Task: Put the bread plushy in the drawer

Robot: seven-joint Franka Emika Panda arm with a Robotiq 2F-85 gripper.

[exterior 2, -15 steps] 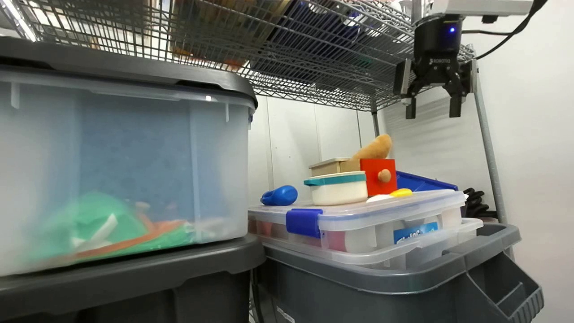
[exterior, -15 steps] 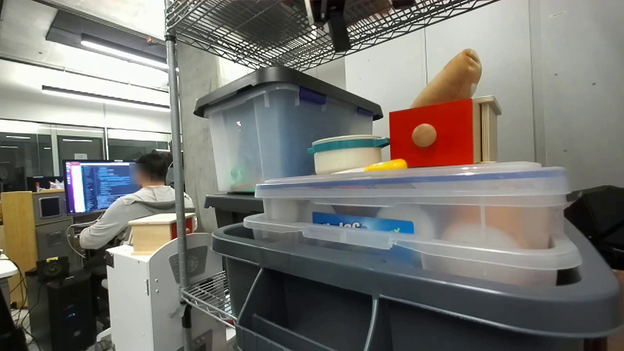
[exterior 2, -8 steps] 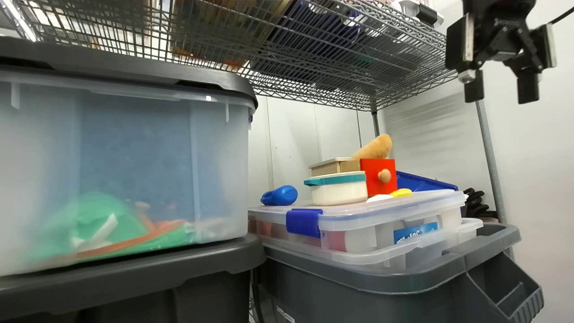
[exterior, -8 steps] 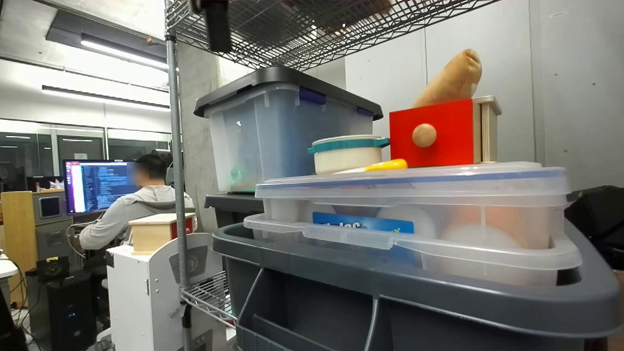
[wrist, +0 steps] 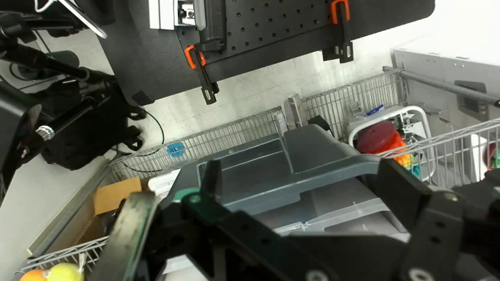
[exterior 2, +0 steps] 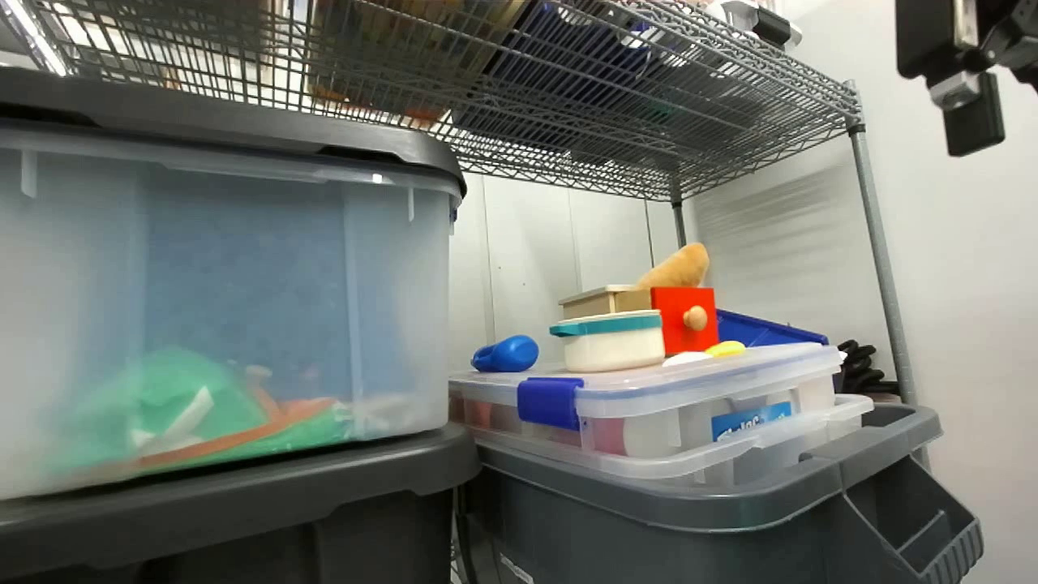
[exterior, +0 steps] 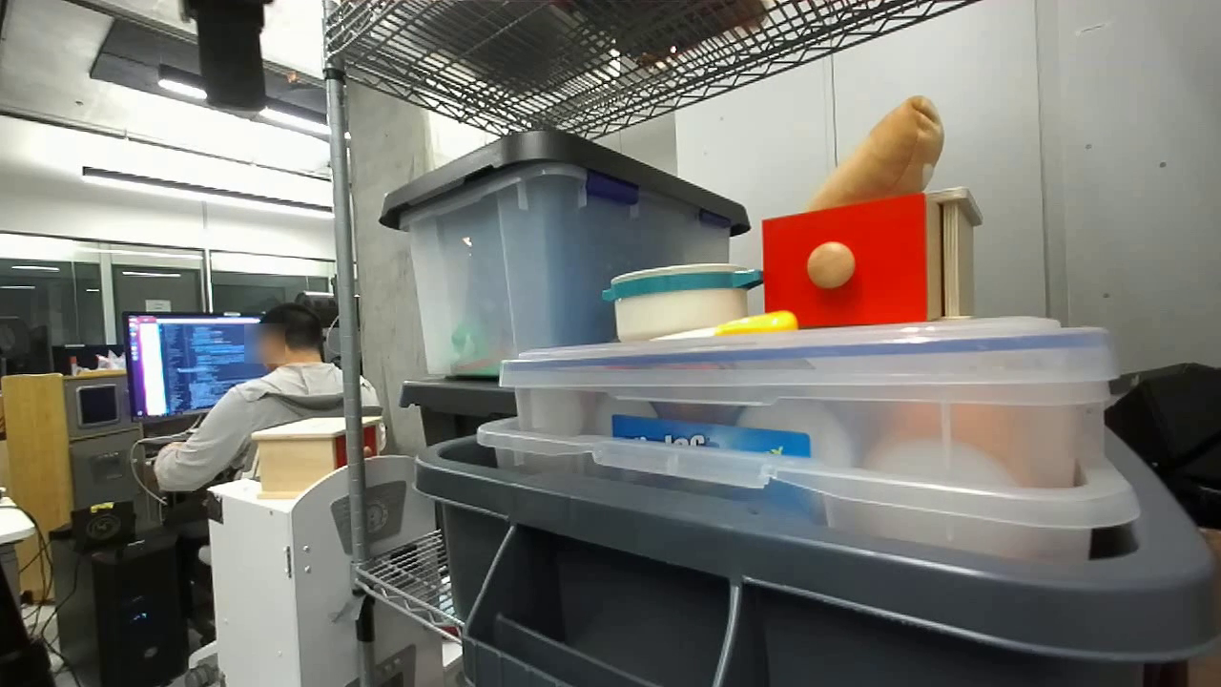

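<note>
Black gripper (wrist: 300,175) with silver strip (wrist: 127,234), round screws (wrist: 420,274), 2 blocky fingertips (wrist: 402,195)

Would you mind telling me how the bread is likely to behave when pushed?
The bread would probably give softly: its raised end looks creased like stuffed cloth. For the same reason, it is likely light for its size. It might tip or slide, since it leans with one end above the drawer.
</note>
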